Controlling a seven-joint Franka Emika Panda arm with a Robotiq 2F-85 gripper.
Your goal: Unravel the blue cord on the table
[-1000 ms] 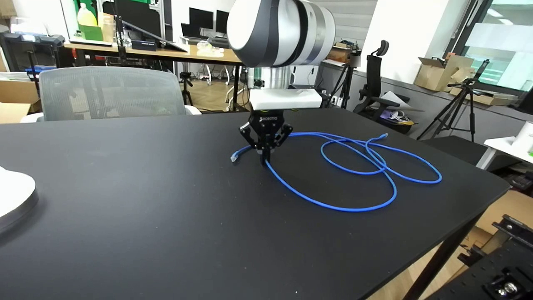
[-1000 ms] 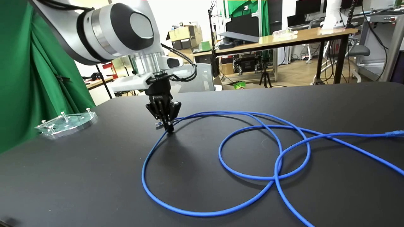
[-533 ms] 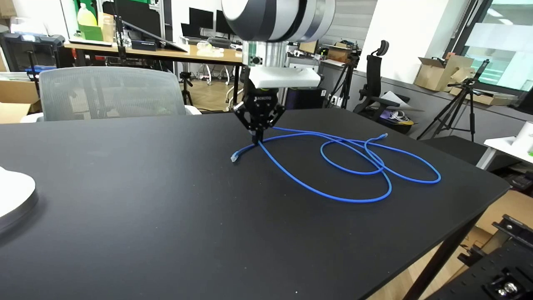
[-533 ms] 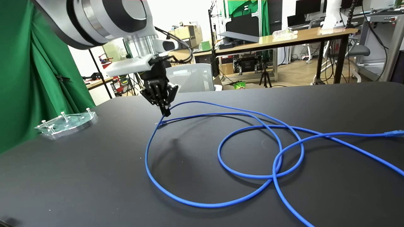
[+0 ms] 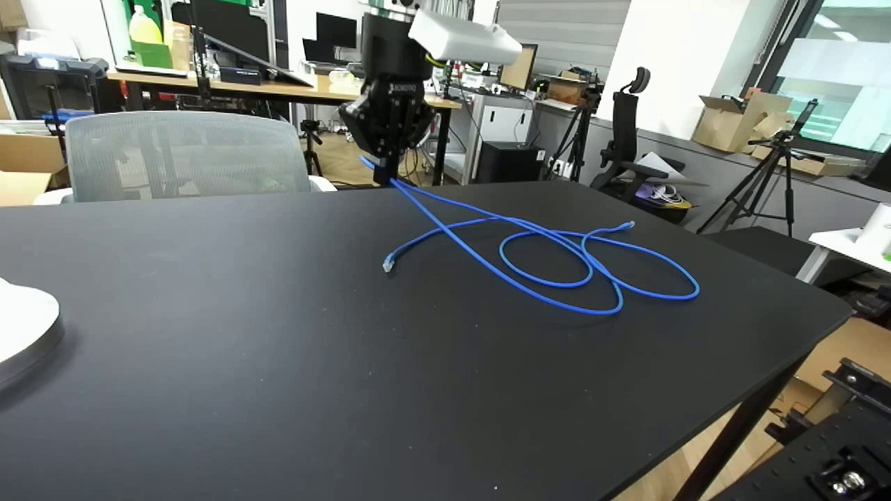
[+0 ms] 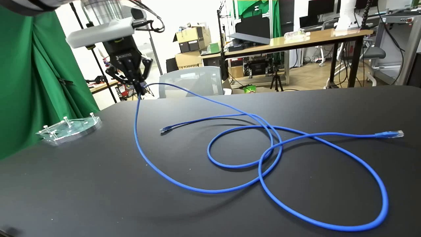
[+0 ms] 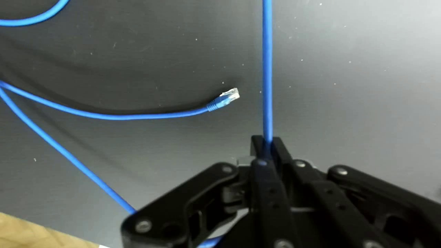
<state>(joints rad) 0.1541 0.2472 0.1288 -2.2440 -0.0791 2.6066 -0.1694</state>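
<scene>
We find the hand (image 6: 140, 91) clenched around the blue cord (image 6: 213, 191) between its two ends, holding that section raised clear of the worktop (image 5: 278, 348). We see further loops crossing one another on the worktop. In the wrist view, we locate one connector (image 7: 225, 98) left of the held strand. In an exterior view, the opposite connector (image 6: 389, 134) sits well apart.

"ROBOTIQ" on gripper (image 5: 385, 174), in both exterior views. Far cardboard box (image 6: 186, 58), left: print too small to read.
</scene>
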